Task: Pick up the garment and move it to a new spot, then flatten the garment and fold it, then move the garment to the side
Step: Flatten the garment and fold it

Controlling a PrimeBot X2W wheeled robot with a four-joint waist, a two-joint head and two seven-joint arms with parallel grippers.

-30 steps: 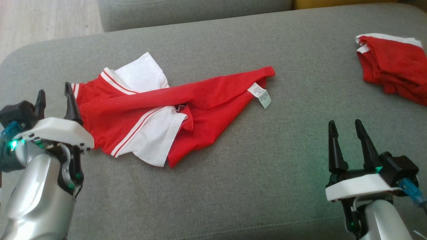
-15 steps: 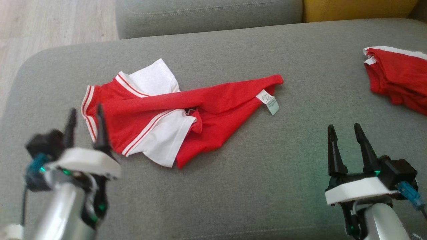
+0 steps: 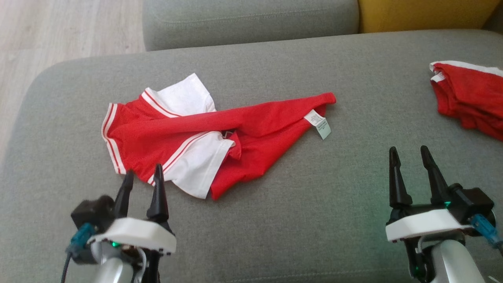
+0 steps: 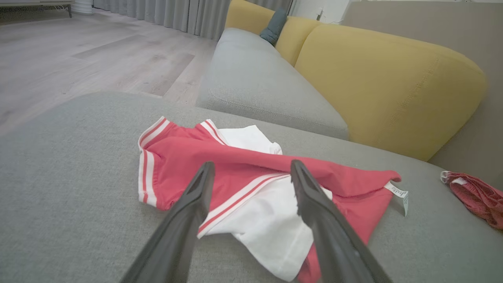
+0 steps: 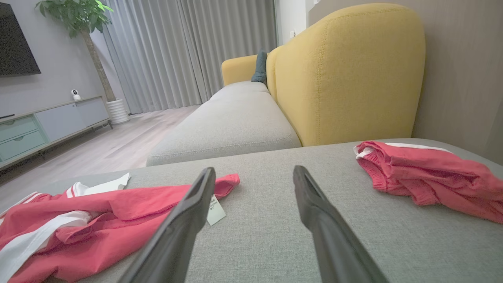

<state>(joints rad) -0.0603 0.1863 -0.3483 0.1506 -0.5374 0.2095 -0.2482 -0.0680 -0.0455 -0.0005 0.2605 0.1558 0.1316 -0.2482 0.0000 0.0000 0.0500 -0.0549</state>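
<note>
So — garment [image 3: 243,125]: lay crumpled on the grey cushion [image 3: 314,220], left of centre, red with white panels and striped trim, one long red fold stretched toward the right.
Care tag [image 3: 320,124]: stuck out at the garment's right end, flat on the cushion.
Left gripper [image 3: 143,170]: jaws spread wide, nothing between them, tips at the garment's near edge by the white panel — contact with the cloth could not be told.
Right gripper [image 3: 408,149]: released as well and empty, over bare cushion, well apart from the garment and nearer than the tag.
Second red garment [image 3: 467,98]: bunched at the cushion's far right edge.
Yellow backrest [image 3: 424,13]: rose behind the cushion at the far right.
Wooden floor [image 3: 59,31]: showed at the far left.
</note>
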